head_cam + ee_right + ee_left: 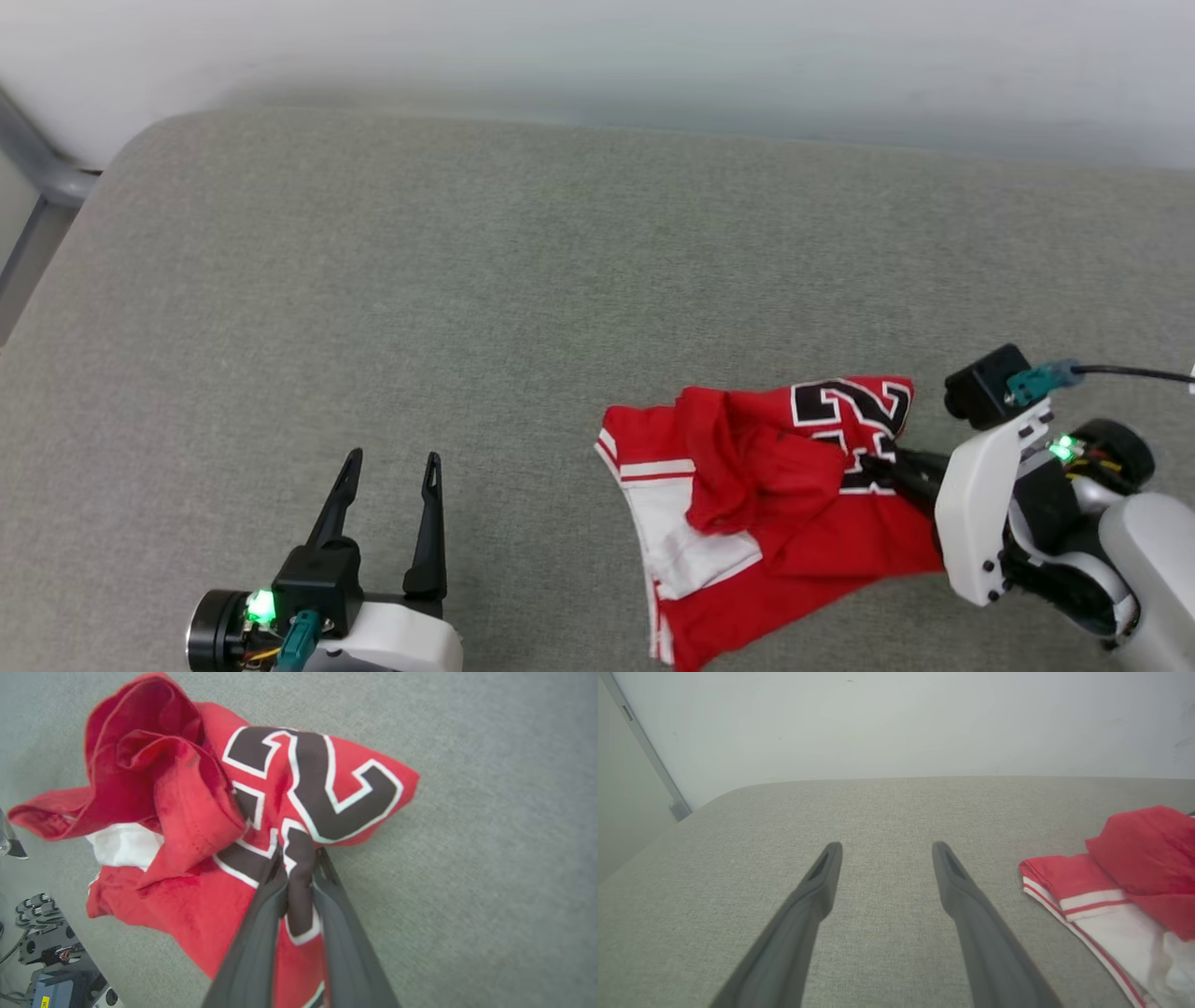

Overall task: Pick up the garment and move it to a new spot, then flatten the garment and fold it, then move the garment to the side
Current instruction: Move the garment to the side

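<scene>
Holding now: your right gripper [868, 460] is clamped on a fold of the red jersey T-shirt [775, 504]. In the right wrist view you see its two dark fingers [254, 952] pinching cloth at the black lettering [322, 788].
Jersey, place: bunched on the grey cushion [467, 280], on its near right part, with most of the cloth resting on the cushion.
Jersey, lay: crumpled, the red body folded over itself. One white sleeve [681, 532] with red-and-white stripe trim is spread flat on the side facing the cushion's middle.
Lettering: black with a white outline, partly creased, and uppermost on the heap's side toward the cushion's far edge.
Left gripper [392, 462]: empty, its fingers spread wide, over the cushion's near left part and well apart from the jersey. It does not touch the cushion.
Cushion: grey woven cover with a rounded far left corner.
Wall [653, 56]: pale and plain, rising behind the cushion's far edge.
Frame [37, 177]: a grey metal post just beside the cushion's far left corner.
</scene>
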Robot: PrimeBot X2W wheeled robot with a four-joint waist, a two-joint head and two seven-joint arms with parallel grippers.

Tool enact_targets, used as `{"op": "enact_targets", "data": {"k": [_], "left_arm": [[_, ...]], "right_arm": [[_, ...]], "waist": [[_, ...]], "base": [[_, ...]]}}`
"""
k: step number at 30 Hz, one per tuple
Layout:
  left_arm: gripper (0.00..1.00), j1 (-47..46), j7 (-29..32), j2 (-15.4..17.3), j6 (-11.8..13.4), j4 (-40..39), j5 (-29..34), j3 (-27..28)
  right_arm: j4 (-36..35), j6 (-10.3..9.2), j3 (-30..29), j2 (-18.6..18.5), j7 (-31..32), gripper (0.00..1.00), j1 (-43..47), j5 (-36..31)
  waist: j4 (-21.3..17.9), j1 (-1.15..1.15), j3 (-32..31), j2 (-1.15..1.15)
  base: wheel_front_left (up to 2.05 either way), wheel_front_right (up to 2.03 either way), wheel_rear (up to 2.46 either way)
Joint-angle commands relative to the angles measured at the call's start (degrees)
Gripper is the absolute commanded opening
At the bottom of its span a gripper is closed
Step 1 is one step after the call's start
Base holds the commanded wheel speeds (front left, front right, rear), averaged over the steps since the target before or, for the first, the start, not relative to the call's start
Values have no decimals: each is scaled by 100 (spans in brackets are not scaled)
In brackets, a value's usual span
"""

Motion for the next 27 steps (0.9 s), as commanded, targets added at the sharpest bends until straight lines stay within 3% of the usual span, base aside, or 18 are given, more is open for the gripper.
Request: {"op": "enact_targets", "data": {"k": [1,15,21,27], "left_arm": [[100,62,-13,-7,21,-12,2,15],[100,-8,-13,-9,32,-204,43,240],[100,-216,-13,63,6,-357,131,288],[100,-536,-13,151,-53,-510,208,236]], "right_arm": [[-88,-10,22,-119,-69,0,-123,-75],[-733,-9,39,-1073,-103,0,-712,-454],[-410,-9,-280,-1341,-122,0,-817,-562],[270,-10,-742,-1714,-287,0,-984,-846]], "waist": [[-119,0,-86,0],[-1170,0,109,0],[-1455,0,523,0],[-1432,0,1058,0]], "base": [[0,0,0],[0,0,0],[0,0,0],[0,0,0]]}}
